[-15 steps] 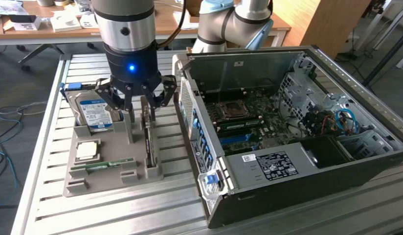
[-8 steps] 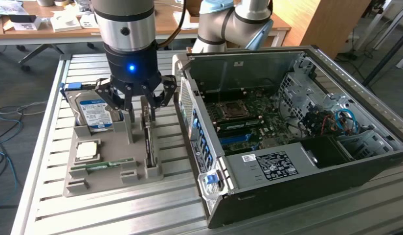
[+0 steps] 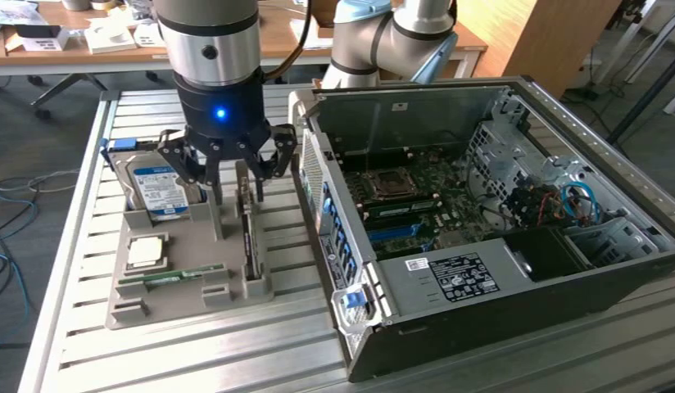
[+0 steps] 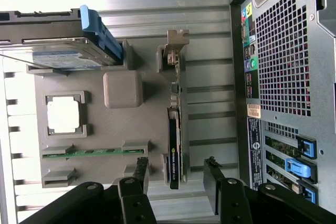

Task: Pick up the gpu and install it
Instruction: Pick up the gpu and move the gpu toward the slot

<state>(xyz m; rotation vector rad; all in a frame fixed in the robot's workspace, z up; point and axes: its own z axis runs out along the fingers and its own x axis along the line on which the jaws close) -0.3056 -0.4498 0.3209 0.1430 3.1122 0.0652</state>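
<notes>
The gpu (image 3: 248, 239) stands on edge in a slot of the grey holder tray (image 3: 180, 304), a thin dark card with a metal bracket at its far end. In the wrist view the gpu (image 4: 174, 135) runs as a narrow dark strip down the tray. My gripper (image 3: 233, 170) hangs just above the card's far half, open, one finger on each side. In the wrist view my gripper (image 4: 176, 167) straddles the card with a gap between each black fingertip (image 4: 140, 167) and the card. Nothing is held.
The tray also carries a silver hard drive (image 3: 160, 193) with a blue-white label, a CPU (image 3: 147, 250) and a green memory stick (image 3: 171, 277). The open computer case (image 3: 600, 270) lies right beside the tray on the exterior view's right, motherboard (image 3: 414, 205) exposed.
</notes>
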